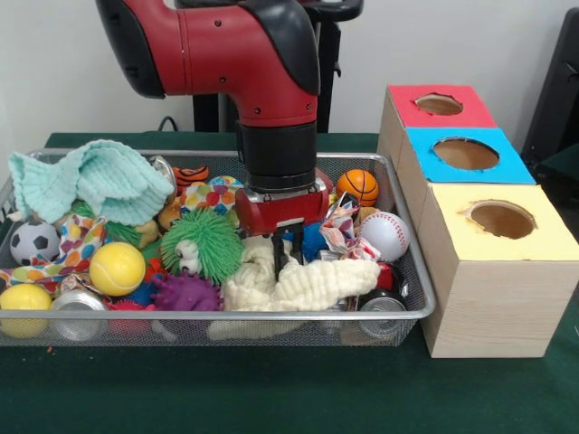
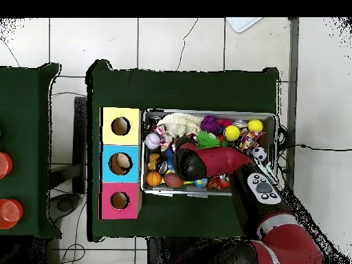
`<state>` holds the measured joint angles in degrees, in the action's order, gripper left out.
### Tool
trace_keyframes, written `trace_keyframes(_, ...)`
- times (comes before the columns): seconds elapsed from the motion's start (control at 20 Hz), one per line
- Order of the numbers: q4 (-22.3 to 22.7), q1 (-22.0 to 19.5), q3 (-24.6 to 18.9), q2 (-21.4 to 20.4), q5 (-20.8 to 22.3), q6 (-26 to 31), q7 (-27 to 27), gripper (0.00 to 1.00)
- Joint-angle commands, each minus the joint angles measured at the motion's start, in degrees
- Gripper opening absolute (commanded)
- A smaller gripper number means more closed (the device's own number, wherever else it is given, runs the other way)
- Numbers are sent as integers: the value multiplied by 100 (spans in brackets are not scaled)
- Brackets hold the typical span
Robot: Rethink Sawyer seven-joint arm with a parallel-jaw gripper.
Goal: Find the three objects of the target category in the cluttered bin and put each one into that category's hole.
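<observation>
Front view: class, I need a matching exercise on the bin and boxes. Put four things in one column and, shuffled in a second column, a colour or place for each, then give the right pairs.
Column one:
1. baseball
2. mint cloth
3. spiky green ball
4. nearest box top

Column two:
A. yellow, with a round hole
B. bin's left end, draped over other toys
C. white with red stitching, at the bin's right end
D. middle of the bin, left of the gripper

Pairs: 1-C, 2-B, 3-D, 4-A
</observation>
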<state>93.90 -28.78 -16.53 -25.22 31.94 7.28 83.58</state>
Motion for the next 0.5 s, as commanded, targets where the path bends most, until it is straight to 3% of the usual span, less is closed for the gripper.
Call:
trace_keyframes(0.05,127,19,-200,391,-84,377,538,0)
trace_keyframes(0.5,857,-214,-462,-190,-413,1080,376,0)
